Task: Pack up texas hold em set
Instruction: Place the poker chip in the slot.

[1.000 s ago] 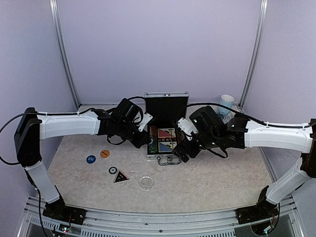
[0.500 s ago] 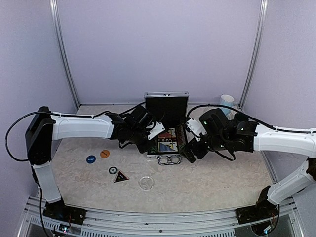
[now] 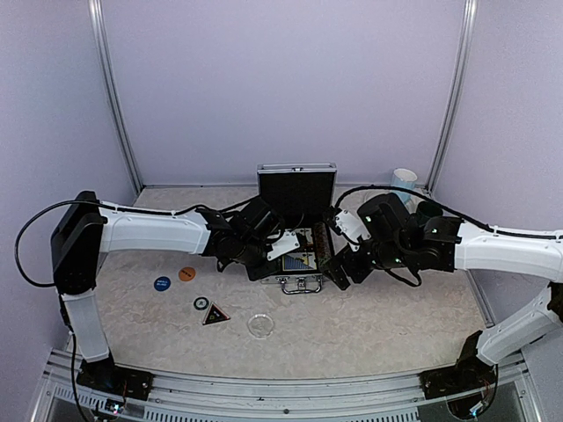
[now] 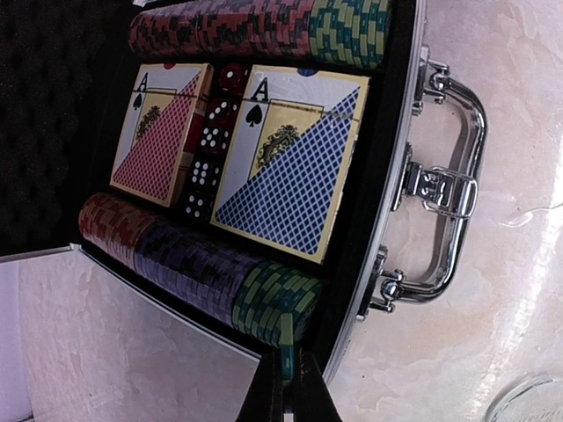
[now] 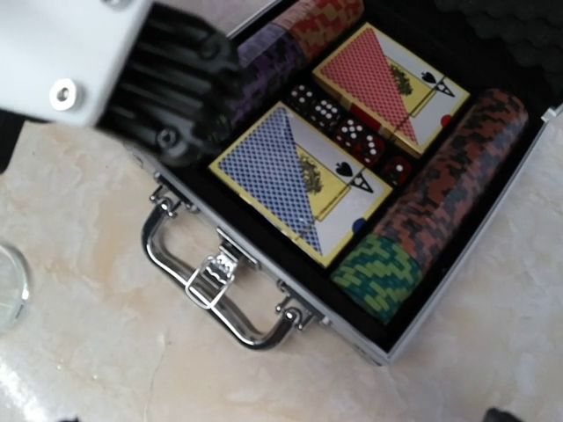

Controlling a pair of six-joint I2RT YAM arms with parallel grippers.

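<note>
From above, the briefcase [image 3: 297,280] lies open mid-table with its lid upright. The left gripper [image 3: 280,250] is over its front-left corner and the right gripper [image 3: 339,268] is at its right edge.

The left wrist view shows the left fingers pressed together, pinching a green chip [image 4: 286,345] at the end of a chip row [image 4: 193,264].

The right jaws are spread wide at the briefcase's right edge.
</note>
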